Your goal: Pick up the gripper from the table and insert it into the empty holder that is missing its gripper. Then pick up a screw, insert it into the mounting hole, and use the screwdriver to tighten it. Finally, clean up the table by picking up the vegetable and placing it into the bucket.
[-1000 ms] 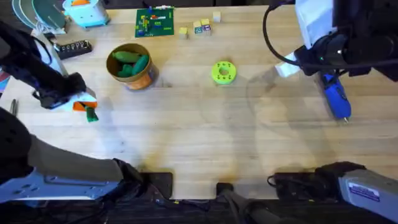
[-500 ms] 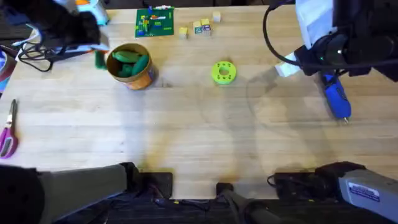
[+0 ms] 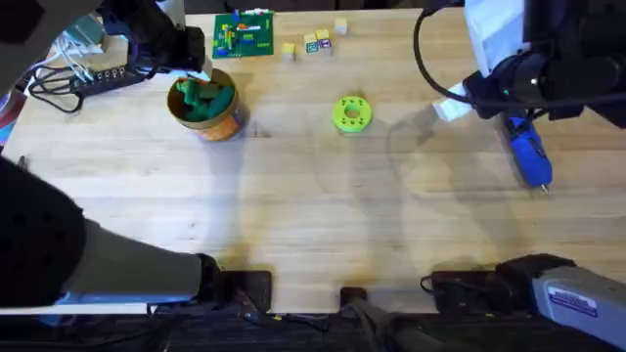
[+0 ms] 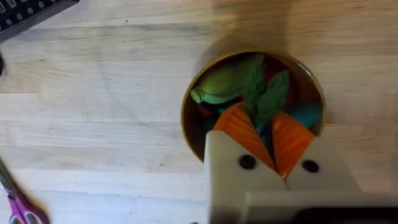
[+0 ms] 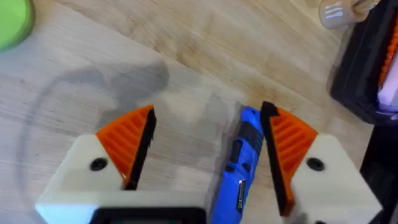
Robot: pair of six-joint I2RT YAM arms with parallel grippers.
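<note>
Vegetable pieces sit heaped inside the bucket, an ochre-orange tub with a tan rim in the upper left of the overhead frame, on the wooden bench. In the left wrist view the bucket holds a pale green pod and a dark green leafy sprig, with bits of red and teal underneath. The left end effector hangs directly over the tub, its two orange ribbed pads drawn close together in a narrow V with the lower end of the leafy sprig lying between them; whether the pads actually press on it cannot be told. In the overhead view the left end effector appears as a dark mass just above the bucket's far rim.

At the right of the overhead frame the blue screwdriver lies on the bench, thin bit pointing toward the lower edge of the frame. The right end effector is spread wide above it, and the screwdriver lies between the two orange pads, nearer the right-hand one.

A green round disc rests near the middle of the bench, well apart from both tub and screwdriver. Purple-handled scissors show at the lower left corner of the left wrist view.
</note>
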